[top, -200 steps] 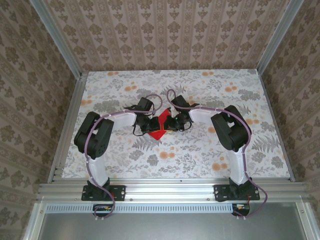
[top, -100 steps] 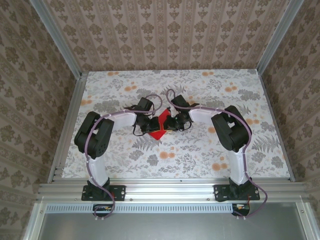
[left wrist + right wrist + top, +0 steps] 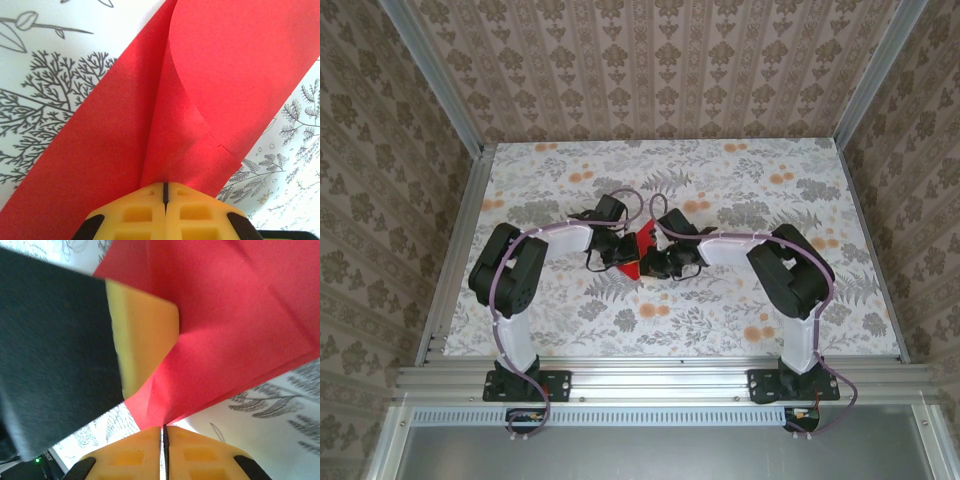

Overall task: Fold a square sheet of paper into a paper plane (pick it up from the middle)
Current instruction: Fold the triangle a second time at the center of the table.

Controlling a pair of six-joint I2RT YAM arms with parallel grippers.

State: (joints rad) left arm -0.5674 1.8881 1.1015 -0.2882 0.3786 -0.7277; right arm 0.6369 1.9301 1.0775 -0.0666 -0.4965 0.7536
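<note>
Left claw (image 3: 164,192) clamped tight on red paper (image 3: 100,150); right claw (image 3: 163,434) likewise.

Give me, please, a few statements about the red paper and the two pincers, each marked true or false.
1. The left pincer is shut on the red paper. True.
2. The right pincer stands wide open. False: it is shut, pinching a lower corner of the paper.
3. The paper lies flat and unfolded. False: one layer curls up over another.
4. The tabletop has a floral print. True.
</note>
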